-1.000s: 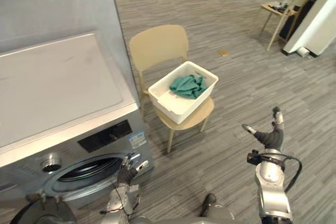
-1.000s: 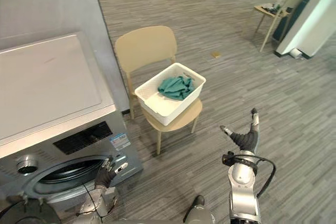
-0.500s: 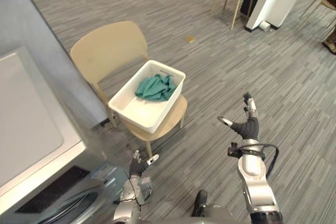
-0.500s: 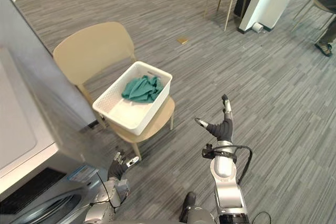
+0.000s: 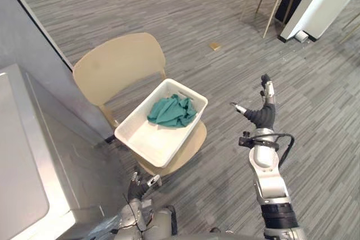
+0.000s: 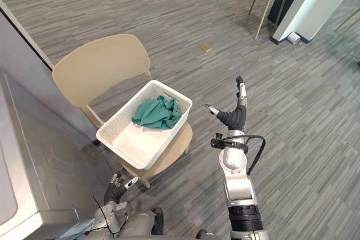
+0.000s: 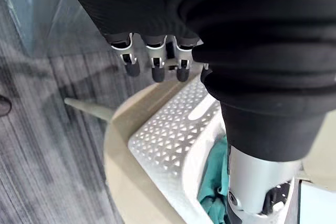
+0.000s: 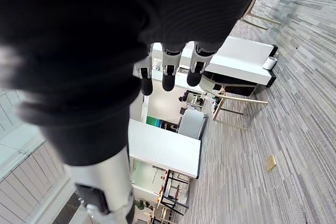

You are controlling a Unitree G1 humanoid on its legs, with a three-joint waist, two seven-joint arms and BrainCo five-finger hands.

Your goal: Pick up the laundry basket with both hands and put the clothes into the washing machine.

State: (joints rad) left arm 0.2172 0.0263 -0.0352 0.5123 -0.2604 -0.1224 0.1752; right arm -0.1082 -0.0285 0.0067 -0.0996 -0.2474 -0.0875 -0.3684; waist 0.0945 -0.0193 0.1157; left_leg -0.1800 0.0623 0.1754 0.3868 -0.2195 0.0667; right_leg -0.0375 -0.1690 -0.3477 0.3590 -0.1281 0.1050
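Right hand [image 5: 262, 115] spread | left hand [image 5: 139, 187] relaxed | basket [image 5: 147, 140] on chair [image 5: 118, 68], clear of both

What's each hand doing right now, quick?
Left hand: open, empty, low by the chair.
Right hand: open, empty, raised to the right of the laundry basket.

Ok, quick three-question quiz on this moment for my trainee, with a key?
1. True or false: the laundry basket rests on the chair, touched by neither the left hand nor the right hand.
2. Where are the green clothes? A in the laundry basket; B on the floor; C in the right hand.
3. Fill in: the right hand's fingers are ___.
Key: 1 true; 2 A; 3 open.
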